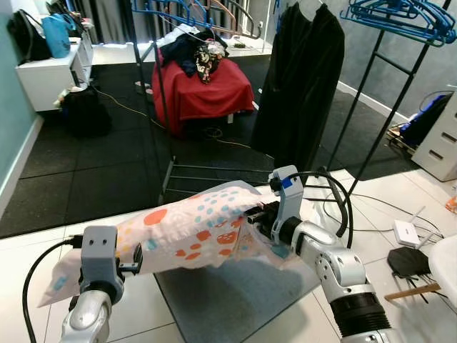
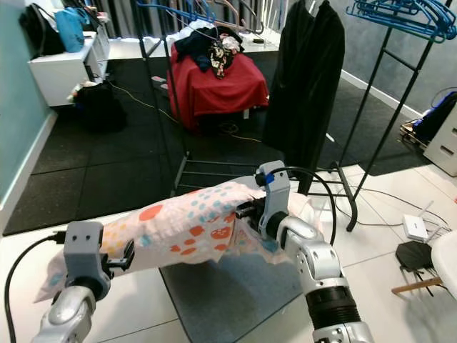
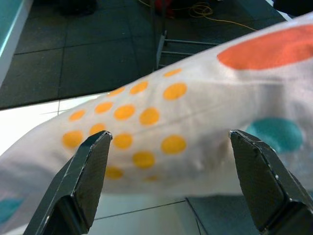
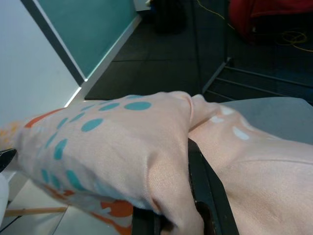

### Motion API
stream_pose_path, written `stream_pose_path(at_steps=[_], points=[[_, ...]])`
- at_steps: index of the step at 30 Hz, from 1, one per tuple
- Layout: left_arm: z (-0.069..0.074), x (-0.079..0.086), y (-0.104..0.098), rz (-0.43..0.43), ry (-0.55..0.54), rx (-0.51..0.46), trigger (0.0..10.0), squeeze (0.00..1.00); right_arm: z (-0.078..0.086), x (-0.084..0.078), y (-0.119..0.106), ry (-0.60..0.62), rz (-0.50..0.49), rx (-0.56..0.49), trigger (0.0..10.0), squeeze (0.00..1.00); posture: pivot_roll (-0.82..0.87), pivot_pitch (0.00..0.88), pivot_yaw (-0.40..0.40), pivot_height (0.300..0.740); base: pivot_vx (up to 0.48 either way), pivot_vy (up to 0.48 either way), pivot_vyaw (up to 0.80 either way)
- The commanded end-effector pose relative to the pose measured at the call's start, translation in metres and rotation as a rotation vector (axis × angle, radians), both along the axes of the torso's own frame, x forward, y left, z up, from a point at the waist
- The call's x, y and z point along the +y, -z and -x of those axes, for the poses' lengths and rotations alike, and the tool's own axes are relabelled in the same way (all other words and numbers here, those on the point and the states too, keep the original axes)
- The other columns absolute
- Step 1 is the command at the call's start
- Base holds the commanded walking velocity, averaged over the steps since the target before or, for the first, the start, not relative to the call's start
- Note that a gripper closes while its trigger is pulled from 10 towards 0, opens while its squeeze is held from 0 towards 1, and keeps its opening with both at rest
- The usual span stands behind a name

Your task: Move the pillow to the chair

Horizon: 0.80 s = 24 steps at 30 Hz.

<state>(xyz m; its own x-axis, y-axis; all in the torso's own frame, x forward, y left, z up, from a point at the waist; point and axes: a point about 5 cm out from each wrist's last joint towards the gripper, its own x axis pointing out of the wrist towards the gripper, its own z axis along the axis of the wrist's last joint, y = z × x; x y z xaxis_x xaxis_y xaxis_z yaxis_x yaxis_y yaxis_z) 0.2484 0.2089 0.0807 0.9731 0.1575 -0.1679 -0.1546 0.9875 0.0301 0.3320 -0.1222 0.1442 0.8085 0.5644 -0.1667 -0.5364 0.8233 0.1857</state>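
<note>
Pillow (image 1: 193, 232) is lifted off the floor, carried by the right arm alone. Right hand (image 1: 258, 214) pinches its end fabric; left hand (image 3: 171, 161) spread wide against the other end. Red-draped chair (image 1: 203, 93) sits well apart across the room; walk and drop-off remain.

Ahead: black clothes rack (image 1: 161, 107) and hanging black coat (image 1: 300, 78) blocking the direct line toward the far red-draped chair (image 1: 203, 93). Open dark floor (image 1: 71, 171) far left; cables (image 1: 385, 207) and the rack's other end right.
</note>
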Motion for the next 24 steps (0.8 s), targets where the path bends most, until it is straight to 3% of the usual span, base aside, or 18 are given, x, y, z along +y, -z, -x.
stream_pose_path(at_steps=[1,13,19,24], points=[[0.003,-0.006,0.002,0.022,0.018,0.009,10.0,0.00,-0.003,-0.003,-0.023,0.009,-0.049,-0.106,10.0,0.00,-0.16,0.012,-0.057,0.740,0.000,-0.480,0.00],[-0.004,-0.019,0.000,0.035,0.063,-0.002,10.0,0.00,-0.009,-0.001,-0.028,0.028,-0.046,-0.123,10.0,0.00,-0.17,0.008,-0.057,0.740,0.000,-0.480,0.00],[-0.004,-0.008,-0.003,0.024,0.039,-0.007,10.0,0.00,-0.011,-0.004,-0.031,0.036,-0.050,-0.127,10.0,0.00,-0.17,0.016,-0.058,0.740,0.000,-0.480,0.00],[-0.004,-0.010,-0.004,0.028,0.042,-0.007,10.0,0.00,-0.011,-0.006,-0.032,0.044,-0.048,-0.126,10.0,0.00,-0.17,0.020,-0.059,0.740,0.000,-0.480,0.00]])
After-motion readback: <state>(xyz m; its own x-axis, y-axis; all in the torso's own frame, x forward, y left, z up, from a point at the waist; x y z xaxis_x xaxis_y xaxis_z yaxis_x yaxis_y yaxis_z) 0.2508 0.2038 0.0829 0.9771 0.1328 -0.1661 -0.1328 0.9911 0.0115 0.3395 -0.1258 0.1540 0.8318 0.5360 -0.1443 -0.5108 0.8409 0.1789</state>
